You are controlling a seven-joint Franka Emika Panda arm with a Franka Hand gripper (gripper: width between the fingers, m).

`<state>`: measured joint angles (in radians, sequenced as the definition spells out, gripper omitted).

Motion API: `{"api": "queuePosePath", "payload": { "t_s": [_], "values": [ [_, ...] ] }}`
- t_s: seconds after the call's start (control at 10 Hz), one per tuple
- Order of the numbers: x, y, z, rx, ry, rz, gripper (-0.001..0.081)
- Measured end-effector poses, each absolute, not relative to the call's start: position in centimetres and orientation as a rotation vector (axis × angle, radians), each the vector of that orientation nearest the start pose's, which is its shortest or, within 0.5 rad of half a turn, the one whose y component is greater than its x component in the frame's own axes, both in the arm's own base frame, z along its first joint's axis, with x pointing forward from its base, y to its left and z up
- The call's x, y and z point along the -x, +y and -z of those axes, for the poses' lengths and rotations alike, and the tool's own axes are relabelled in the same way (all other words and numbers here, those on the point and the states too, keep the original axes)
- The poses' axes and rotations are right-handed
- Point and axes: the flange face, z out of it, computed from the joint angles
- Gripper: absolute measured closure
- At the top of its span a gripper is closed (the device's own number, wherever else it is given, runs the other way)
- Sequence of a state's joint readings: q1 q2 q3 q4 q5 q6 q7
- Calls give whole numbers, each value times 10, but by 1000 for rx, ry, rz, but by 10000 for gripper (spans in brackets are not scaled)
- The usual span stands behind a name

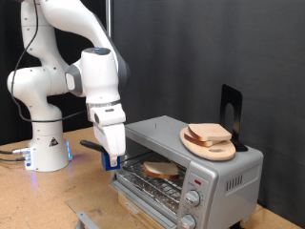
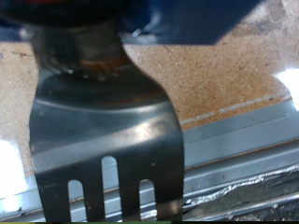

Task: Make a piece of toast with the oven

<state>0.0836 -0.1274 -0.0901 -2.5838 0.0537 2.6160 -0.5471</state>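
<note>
The silver oven stands at the exterior view's right with its glass door folded down. A slice of toast lies inside on the wire rack. My gripper hangs just in front of the oven's opening, at the exterior view's left of it. It is shut on a black slotted spatula, whose handle sticks out towards the exterior view's left. In the wrist view the spatula blade fills the picture above the open door's metal edge.
A round wooden plate with two bread slices sits on the oven's roof, next to an upright black stand. Two knobs are on the oven's front. The oven rests on a chipboard table.
</note>
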Motion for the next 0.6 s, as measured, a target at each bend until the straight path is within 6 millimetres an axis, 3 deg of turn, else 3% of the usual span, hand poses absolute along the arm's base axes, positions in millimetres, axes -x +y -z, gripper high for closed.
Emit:
{"api": "queuePosePath", "payload": {
  "t_s": [0.4,0.6],
  "values": [
    [-453,-8,-321,3013,-699,294,381],
    [-445,-26,-317,2960,-596,379,381]
  ]
}}
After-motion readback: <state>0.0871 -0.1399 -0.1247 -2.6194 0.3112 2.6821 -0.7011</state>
